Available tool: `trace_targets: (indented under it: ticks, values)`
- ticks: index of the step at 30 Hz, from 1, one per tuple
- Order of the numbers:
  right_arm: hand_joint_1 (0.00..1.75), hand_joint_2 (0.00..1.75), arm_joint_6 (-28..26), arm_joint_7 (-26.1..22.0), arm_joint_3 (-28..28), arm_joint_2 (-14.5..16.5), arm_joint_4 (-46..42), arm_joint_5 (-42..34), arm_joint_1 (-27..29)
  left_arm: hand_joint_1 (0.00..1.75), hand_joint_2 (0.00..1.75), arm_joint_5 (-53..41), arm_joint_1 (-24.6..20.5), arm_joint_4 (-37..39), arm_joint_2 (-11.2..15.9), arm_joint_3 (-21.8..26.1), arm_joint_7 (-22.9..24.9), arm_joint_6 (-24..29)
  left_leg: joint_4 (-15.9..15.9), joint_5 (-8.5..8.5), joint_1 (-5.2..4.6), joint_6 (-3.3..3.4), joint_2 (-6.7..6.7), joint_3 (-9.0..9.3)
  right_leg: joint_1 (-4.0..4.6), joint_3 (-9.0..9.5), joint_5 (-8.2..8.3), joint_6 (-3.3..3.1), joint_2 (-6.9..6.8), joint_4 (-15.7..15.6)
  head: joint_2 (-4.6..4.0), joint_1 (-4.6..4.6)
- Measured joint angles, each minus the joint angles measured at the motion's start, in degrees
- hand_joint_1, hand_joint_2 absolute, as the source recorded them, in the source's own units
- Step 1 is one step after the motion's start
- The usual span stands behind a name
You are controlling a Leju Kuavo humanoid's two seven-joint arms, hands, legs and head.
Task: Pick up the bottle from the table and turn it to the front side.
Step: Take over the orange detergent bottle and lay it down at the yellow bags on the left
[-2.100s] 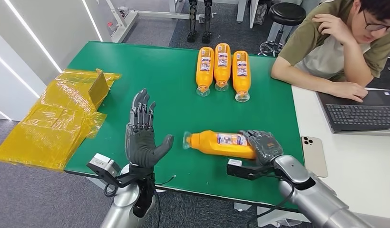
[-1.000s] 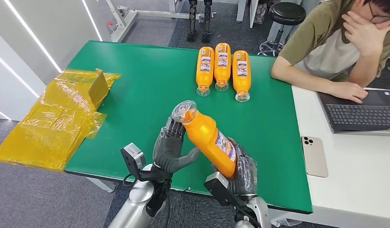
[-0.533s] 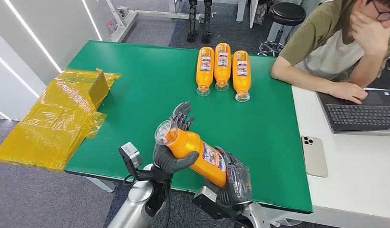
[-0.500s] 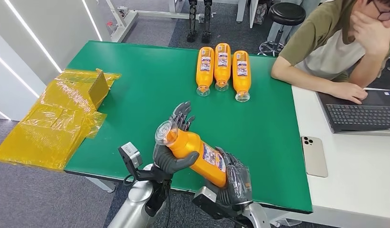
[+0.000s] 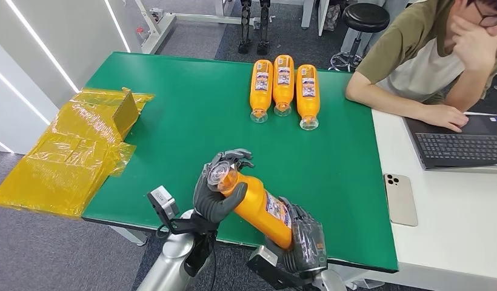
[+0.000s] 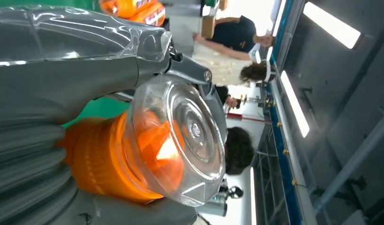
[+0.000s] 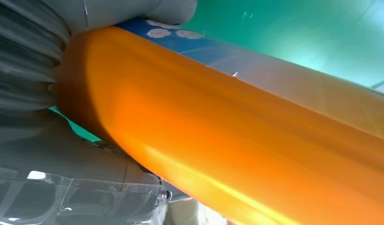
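Observation:
An orange bottle [image 5: 258,203] with a clear cap [image 5: 220,174] is held tilted above the table's near edge, cap end up and to the left. My right hand [image 5: 303,239] grips its base end, and my left hand [image 5: 217,191] wraps around its neck just under the cap. The left wrist view has the clear cap [image 6: 185,140] close up, with the orange neck [image 6: 103,157] inside my left hand [image 6: 63,65]. Close in the right wrist view, the orange body [image 7: 237,136] lies in my right hand [image 7: 54,140]. A blue and white label [image 5: 275,209] faces up on the bottle.
Three more orange bottles [image 5: 283,83] lie side by side at the far part of the green table [image 5: 173,115]. Yellow plastic wrap [image 5: 73,151] hangs off the left edge. A person [image 5: 428,54] sits at the right by a laptop [image 5: 458,145] and a phone [image 5: 400,199].
My right hand lifted the bottle off the table and swung it to the left hand. Over the last half second the left hand's fingers closed around the neck and the bottle sank slightly.

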Motion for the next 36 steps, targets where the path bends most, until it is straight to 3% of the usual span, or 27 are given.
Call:
trace_targets:
  ticks: [1,4,5,8,9,17,20,23,26,28,33,36]
  values:
    - [1.75,1.75,-1.0,0.0,-0.1,0.0,-0.2,0.2,0.3,1.75,1.75,-0.9,0.0,-0.3,0.1,0.0,0.0,0.6,0.0,0.0,0.0,0.0,0.0,0.0,0.0,0.0,0.0,0.0,0.0,0.0,0.0,-0.01]
    - [1.47,1.75,-4.6,-0.9,-0.3,0.3,-0.3,0.0,0.6,1.75,1.75,-3.5,0.0,-1.8,0.3,-0.1,1.7,1.8,0.0,0.0,0.0,0.0,0.01,-0.01,0.0,0.01,0.0,0.0,0.0,0.0,0.0,-0.01]
    - [1.27,1.75,-6.0,-1.6,-0.4,0.5,-0.2,-0.4,0.6,1.75,1.75,-4.3,-0.1,-2.4,0.4,-0.1,2.5,2.0,0.0,0.0,0.0,0.0,0.0,-0.02,0.0,0.01,0.0,0.0,-0.02,0.0,0.0,0.0]
    - [0.24,1.75,-10.6,-4.3,-0.4,1.0,0.5,-3.3,0.6,1.75,1.75,-6.9,-0.8,-3.7,0.7,-0.1,4.9,2.3,0.0,0.01,0.0,0.0,-0.05,-0.03,0.0,0.05,0.0,0.0,-0.1,0.0,0.0,0.01]
    - [0.0,1.75,-12.1,-5.6,-0.4,1.3,0.7,-4.6,0.6,1.75,1.75,-7.9,-1.2,-3.9,1.0,-0.1,5.8,2.6,0.0,0.01,0.0,0.0,-0.05,-0.02,0.0,0.06,0.0,0.0,-0.11,0.0,0.0,0.0]
    - [0.0,1.75,-15.1,-19.8,-3.1,7.3,-1.3,-17.1,0.6,1.75,1.75,-15.4,-1.7,-3.8,6.6,-0.1,8.9,8.7,0.0,0.04,0.04,-0.06,0.05,0.06,0.05,-0.01,0.0,-0.03,0.07,0.1,0.0,-0.04]
    - [0.0,1.75,-15.1,-23.8,-5.0,9.2,-3.4,-19.2,1.1,1.75,1.75,-20.0,-2.7,-3.5,9.4,-0.1,9.5,15.9,0.0,0.07,0.05,-0.11,0.05,0.06,0.05,-0.01,0.0,-0.04,0.06,0.1,0.0,-0.03]
    - [0.0,1.75,-15.1,-27.1,-6.5,10.5,-6.1,-20.3,1.8,1.75,1.75,-29.3,-4.9,-3.2,12.3,0.0,11.7,27.3,-0.1,0.1,0.05,-0.14,0.05,0.05,0.05,-0.02,0.03,-0.08,0.07,0.1,0.0,-0.02]
    - [0.0,1.75,-15.1,-29.2,-7.7,11.3,-8.4,-21.5,2.6,1.75,1.75,-40.2,-8.7,-1.9,15.9,0.3,14.4,38.5,0.0,0.13,0.05,-0.17,0.05,0.06,0.05,-0.02,0.06,-0.11,0.06,0.1,0.0,-0.01]
    - [0.0,1.75,-15.1,-29.8,-8.4,11.6,-9.7,-22.0,3.3,1.75,1.75,-45.2,-11.9,-0.1,18.6,1.0,15.6,43.1,0.0,0.17,0.05,-0.19,0.04,0.06,0.05,-0.02,0.08,-0.13,0.05,0.1,0.0,-0.01]
    - [0.0,1.75,-15.1,-30.1,-9.3,12.1,-12.0,-22.6,4.3,1.75,1.75,-61.4,-19.4,4.3,24.4,3.4,19.7,49.6,0.0,0.21,0.07,-0.25,0.05,0.05,0.06,-0.04,0.09,-0.14,0.07,0.2,0.0,-0.01]
    - [0.0,1.75,-15.1,-29.7,-9.5,12.2,-12.5,-22.6,4.4,1.75,1.75,-71.8,-24.0,6.9,27.5,5.4,22.0,50.6,0.0,0.21,0.07,-0.26,0.07,0.05,0.06,-0.06,0.09,-0.15,0.12,0.2,0.0,0.0]
